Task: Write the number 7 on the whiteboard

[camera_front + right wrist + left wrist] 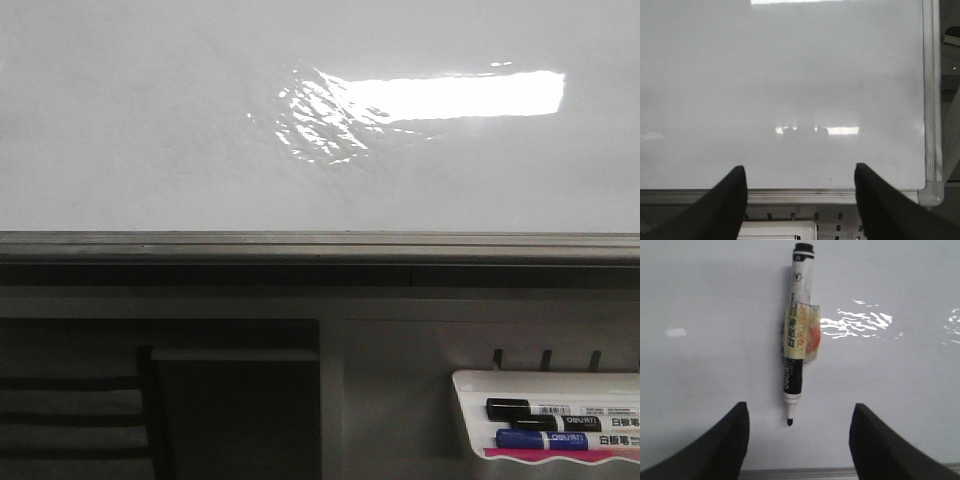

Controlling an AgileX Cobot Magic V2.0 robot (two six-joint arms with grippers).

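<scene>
The whiteboard (150, 120) is glossy white with glare and a dark grey frame rail (300, 245) along its near edge. No number 7 or any marker line shows on it. In the left wrist view a black-and-white marker (797, 335) with yellow tape round its barrel lies on the board (700, 300), uncapped tip toward my left gripper (799, 412). That gripper is open and empty, fingers either side of the tip and apart from it. My right gripper (800, 172) is open and empty above the board's near edge (790, 75). Neither gripper shows in the front view.
A small white tray (545, 385) at the lower right below the board holds a black marker (540, 410) and a blue marker (560, 440). The board's right frame and corner (932, 190) show in the right wrist view. A dark shelf (230, 400) sits below the rail.
</scene>
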